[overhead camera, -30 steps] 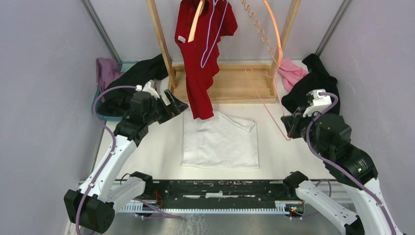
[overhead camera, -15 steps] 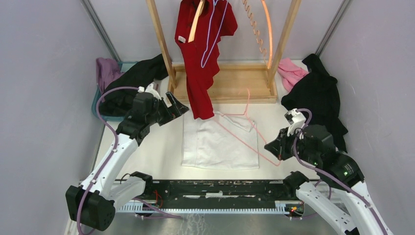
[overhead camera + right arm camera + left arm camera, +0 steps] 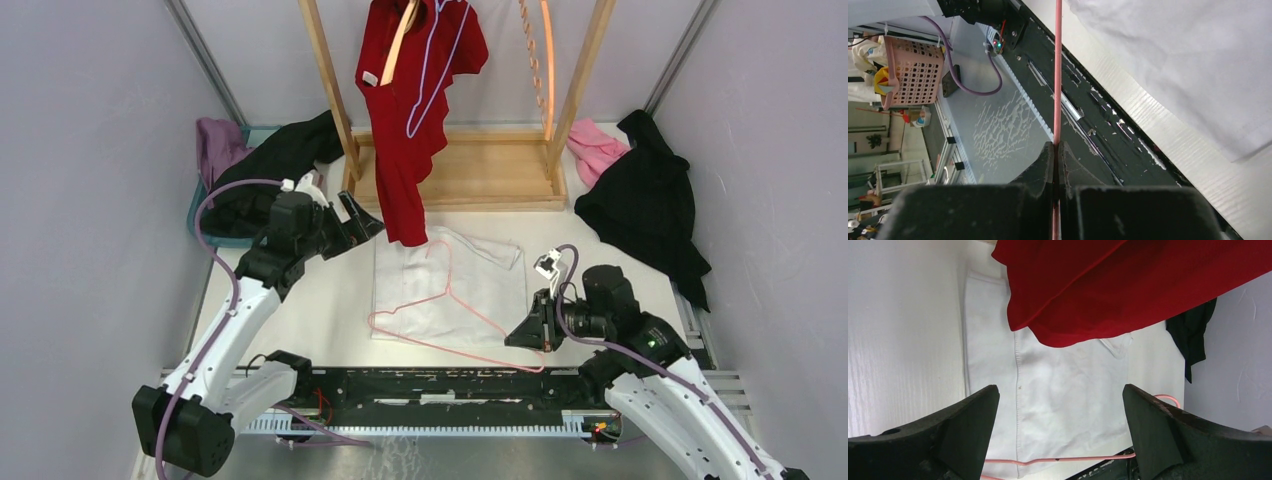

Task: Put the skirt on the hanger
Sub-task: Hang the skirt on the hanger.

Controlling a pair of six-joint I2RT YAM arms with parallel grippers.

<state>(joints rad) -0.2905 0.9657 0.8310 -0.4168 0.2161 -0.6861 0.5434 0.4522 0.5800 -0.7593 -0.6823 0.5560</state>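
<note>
The white skirt lies flat on the table in front of the wooden rack. A pink wire hanger is held in the air above it, hook pointing toward the rack. My right gripper is shut on the hanger's right end, near the skirt's front right corner. In the right wrist view the pink wire runs straight out from between the shut right gripper, past the skirt's edge. My left gripper hovers open at the skirt's far left corner. Seen from the left wrist, the left gripper frames the skirt and the hanger's bar.
A red garment hangs from the wooden rack, its hem just above the skirt's far edge. A black garment and pink cloth lie at the right. A teal bin with dark and purple clothes stands at the left.
My right arm has carried the hanger from beside the rack down and leftward, holding it in the air over the skirt. The left arm has barely moved.
</note>
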